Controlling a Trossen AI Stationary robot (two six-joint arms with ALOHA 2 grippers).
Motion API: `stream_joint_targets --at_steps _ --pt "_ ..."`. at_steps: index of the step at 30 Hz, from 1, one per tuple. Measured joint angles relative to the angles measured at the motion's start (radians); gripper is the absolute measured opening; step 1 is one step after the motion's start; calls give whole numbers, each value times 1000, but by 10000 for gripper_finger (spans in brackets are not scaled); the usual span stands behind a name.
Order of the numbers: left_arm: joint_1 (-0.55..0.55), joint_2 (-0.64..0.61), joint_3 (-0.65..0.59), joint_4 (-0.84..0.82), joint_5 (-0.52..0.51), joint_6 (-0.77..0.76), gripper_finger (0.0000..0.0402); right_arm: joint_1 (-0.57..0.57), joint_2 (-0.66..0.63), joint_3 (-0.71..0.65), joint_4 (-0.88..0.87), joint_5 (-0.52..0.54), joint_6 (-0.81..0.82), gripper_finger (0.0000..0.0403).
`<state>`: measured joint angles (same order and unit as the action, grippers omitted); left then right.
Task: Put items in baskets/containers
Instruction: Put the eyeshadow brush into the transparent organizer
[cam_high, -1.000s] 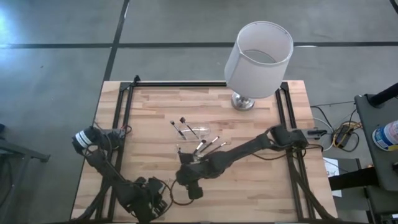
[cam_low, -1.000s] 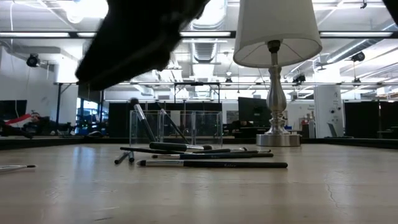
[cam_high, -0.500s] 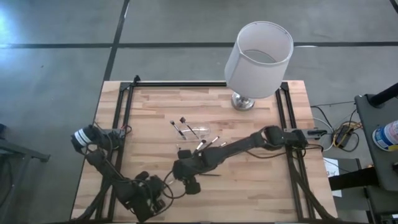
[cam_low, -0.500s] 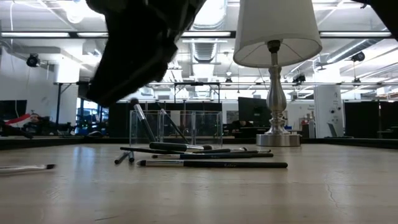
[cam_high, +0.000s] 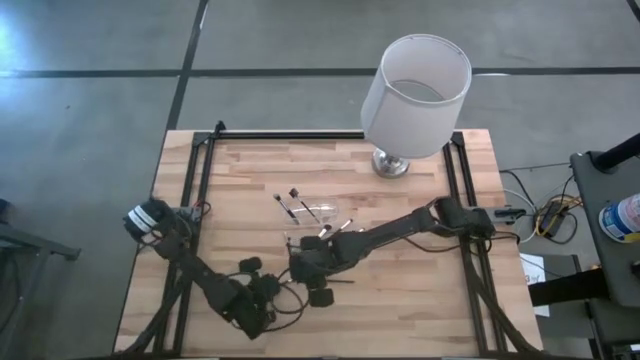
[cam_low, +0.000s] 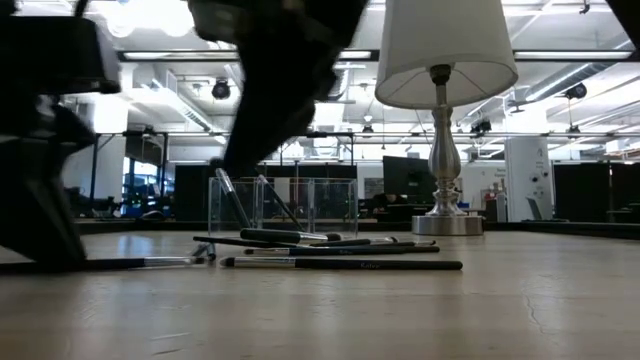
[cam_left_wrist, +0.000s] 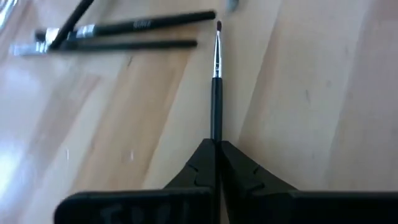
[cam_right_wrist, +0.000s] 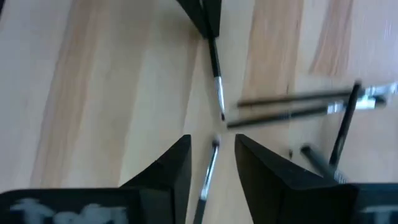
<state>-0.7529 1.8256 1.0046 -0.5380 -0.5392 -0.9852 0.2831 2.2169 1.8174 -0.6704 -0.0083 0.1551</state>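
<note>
The items are thin brushes with dark handles and silvery ferrules. Two of them (cam_high: 292, 204) lean in the clear container (cam_low: 330, 205); several others (cam_low: 340, 264) lie on the wooden table in front of it. My left gripper (cam_left_wrist: 216, 144), near the table's front, is shut on one thin brush (cam_left_wrist: 216, 74). My right gripper (cam_right_wrist: 211, 155) hovers open just beyond that brush's tip, its fingers on either side of another brush (cam_right_wrist: 207, 177) without touching it. From above, the left gripper (cam_high: 272, 287) and the right gripper (cam_high: 297, 270) stand close together. My left gripper pinches the thin brush partway along its dark handle (cam_left_wrist: 216, 132) between its two fingertips. The fingers slant down from the table's near left and lie along the brush. The brush (cam_low: 130, 263) points away from the fingers and lies level at the tabletop.
A lamp with a white drum shade (cam_high: 415, 82) stands on a silvery base (cam_high: 390, 163) at the table's far right. Black frame rails (cam_high: 196, 170) run along the table's left, right and far edges. Black cable loops (cam_high: 285, 310) hang by the left arm.
My left gripper has gone toward the table's right and far edges, toward the brushes, and its wrist has rolled. The thin brush has slid along the table to the right with it. My right gripper has shifted a little to the right.
</note>
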Motion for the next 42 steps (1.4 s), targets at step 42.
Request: stream_joint_targets --at_steps 42 --pt "102 3 -80 360 -63 208 5 -14 -40 -370 430 35 -160 116"
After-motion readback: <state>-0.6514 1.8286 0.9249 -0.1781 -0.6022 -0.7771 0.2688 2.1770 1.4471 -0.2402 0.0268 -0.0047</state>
